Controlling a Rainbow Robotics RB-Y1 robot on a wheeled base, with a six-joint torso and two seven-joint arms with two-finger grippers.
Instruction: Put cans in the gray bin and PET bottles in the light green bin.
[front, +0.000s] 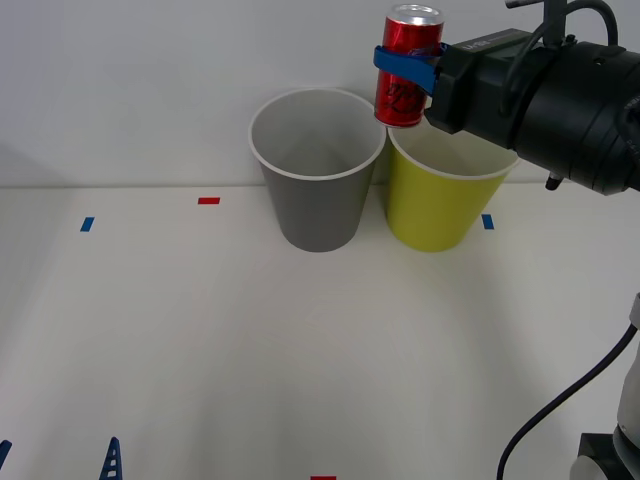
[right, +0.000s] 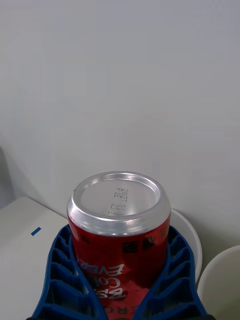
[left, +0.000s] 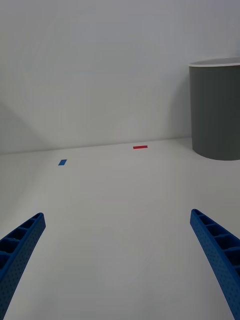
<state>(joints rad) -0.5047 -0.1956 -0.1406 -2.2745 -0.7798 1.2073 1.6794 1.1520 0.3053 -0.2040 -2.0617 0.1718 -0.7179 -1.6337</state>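
A small red can (front: 410, 30) hangs upside down in the air, my right gripper (front: 400, 62) shut on it from the right. It is held over the gap where the rims of the gray bin (front: 318, 205) and the light green bin (front: 435, 210) meet at the back of the table. The right wrist view has the can (right: 120, 215) between the blue fingers (right: 60, 280), silver end up, and a white bin rim (right: 192, 240) behind it. My left gripper (front: 57, 462) sits open and low at the near left, with the gray bin (left: 217, 115) far ahead. No PET bottles are in view.
The two bins stand side by side against the white back wall. Small tape marks lie on the white table: red (front: 208, 200), blue (front: 87, 224), blue (front: 487, 221) and red (front: 322, 478) at the front edge. A black cable (front: 560, 410) hangs at the right.
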